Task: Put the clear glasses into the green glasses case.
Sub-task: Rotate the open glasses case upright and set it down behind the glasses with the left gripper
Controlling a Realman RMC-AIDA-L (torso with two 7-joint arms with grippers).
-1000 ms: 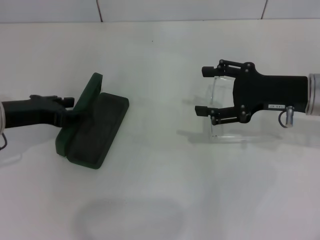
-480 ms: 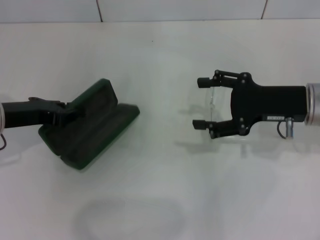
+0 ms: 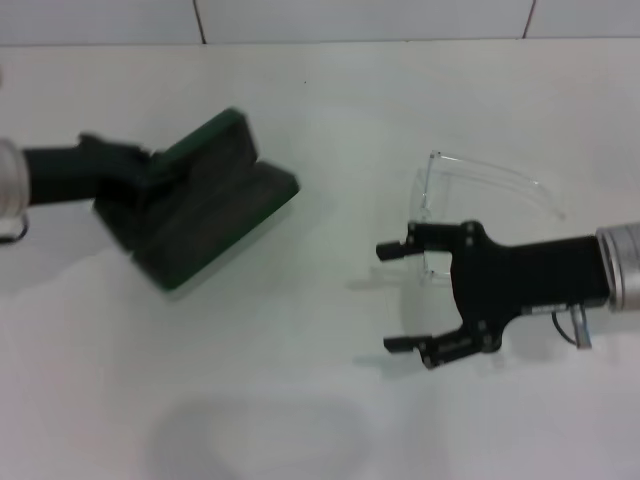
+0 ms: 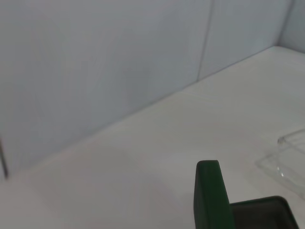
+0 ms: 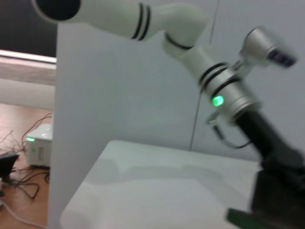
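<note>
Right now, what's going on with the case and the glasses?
The left gripper holds the open green glasses case by its lid, on the robot's left side of the white table. The clear glasses sit on the table, not in the case. The right gripper hangs open just in front of them, gripping nothing.

White table [image 3: 300, 400] — clear glasses [image 3: 480, 180] lying on it.

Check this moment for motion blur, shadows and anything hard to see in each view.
Head view: the green glasses case and left gripper are smeared by motion; the right gripper is slightly blurred too, open, casting a soft shadow; the clear glasses barely stand out from the white table. Left wrist view: soft focus. Right wrist view: left arm blurred.
</note>
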